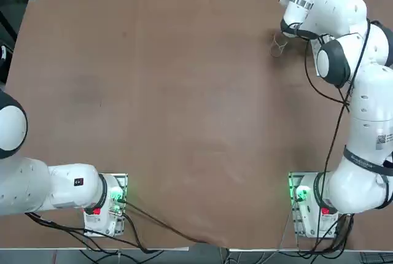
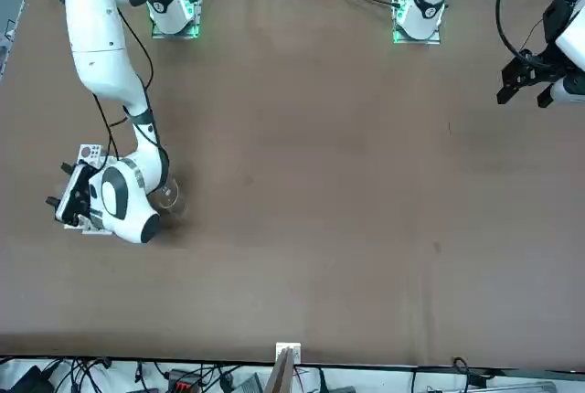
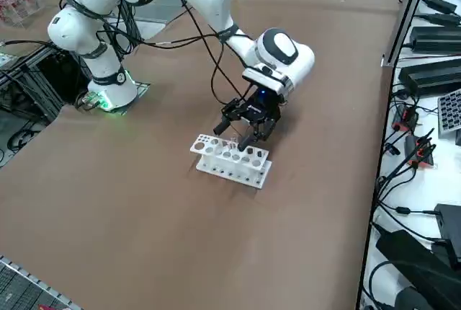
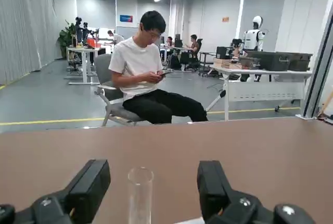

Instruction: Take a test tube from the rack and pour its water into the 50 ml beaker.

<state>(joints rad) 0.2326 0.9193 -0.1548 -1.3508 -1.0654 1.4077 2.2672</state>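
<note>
From the robot's seat, the 50 ml beaker stood to the left, near the rack, probably for a short pour. Over the rack the right gripper held its jaws apart around the test tube, seemingly for clearance. The tube's lower end was cut off; its water couldn't be made out.

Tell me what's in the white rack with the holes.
One clear tube rises there, between the open right fingers; whether it holds water can't be told.

Soft shadow nr right arm.
</note>
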